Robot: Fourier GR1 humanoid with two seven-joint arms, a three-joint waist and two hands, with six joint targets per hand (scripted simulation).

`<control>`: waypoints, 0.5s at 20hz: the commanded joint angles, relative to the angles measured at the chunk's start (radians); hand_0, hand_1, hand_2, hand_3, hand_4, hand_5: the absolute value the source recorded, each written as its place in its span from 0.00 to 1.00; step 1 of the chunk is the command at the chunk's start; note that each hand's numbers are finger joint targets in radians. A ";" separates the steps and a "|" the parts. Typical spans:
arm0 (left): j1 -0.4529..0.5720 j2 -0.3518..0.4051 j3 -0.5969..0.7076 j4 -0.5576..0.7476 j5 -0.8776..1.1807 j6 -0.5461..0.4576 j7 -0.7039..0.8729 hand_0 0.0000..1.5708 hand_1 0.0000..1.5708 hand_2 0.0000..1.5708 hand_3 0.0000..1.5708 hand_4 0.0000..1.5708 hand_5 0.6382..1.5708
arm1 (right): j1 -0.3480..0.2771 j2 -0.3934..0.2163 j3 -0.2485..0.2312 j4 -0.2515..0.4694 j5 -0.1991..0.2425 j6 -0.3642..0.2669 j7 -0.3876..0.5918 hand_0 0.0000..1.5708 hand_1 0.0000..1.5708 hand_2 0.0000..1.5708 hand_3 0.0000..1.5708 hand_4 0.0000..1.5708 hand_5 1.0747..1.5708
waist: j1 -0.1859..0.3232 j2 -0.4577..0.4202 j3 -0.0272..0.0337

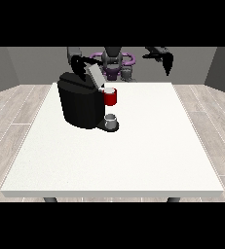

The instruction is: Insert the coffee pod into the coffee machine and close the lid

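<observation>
Well apart from the coffee pod point(110, 90), the view's-right hand point(168, 62) hangs empty, fingers relaxed.

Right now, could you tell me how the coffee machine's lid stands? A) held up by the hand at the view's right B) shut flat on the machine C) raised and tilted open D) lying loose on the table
C: the lid stands raised and tilted above the coffee machine, while the hand at the view's right hangs well away from it in the air.
</observation>
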 commanded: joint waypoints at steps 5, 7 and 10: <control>-0.014 0.025 0.001 -0.074 0.044 0.010 0.031 0.00 0.00 0.00 0.00 0.00 1.00 | -0.094 -0.016 -0.027 0.100 0.007 0.015 -0.050 0.00 0.00 0.00 0.00 0.00 1.00 | 0.013 0.059 0.0011; 0.045 0.002 -0.027 -0.059 -0.006 0.052 0.017 0.00 0.00 0.00 0.00 0.00 1.00 | -0.052 0.014 0.015 0.074 0.020 0.022 -0.003 0.00 0.00 0.00 0.00 0.00 1.00 | -0.023 0.015 0.0010; 0.036 0.044 -0.005 -0.036 0.013 0.013 -0.013 0.00 0.00 0.00 0.00 0.00 1.00 | -0.123 0.017 0.013 0.075 0.031 0.005 0.009 0.00 0.00 0.00 0.00 0.00 1.00 | -0.007 0.049 0.0008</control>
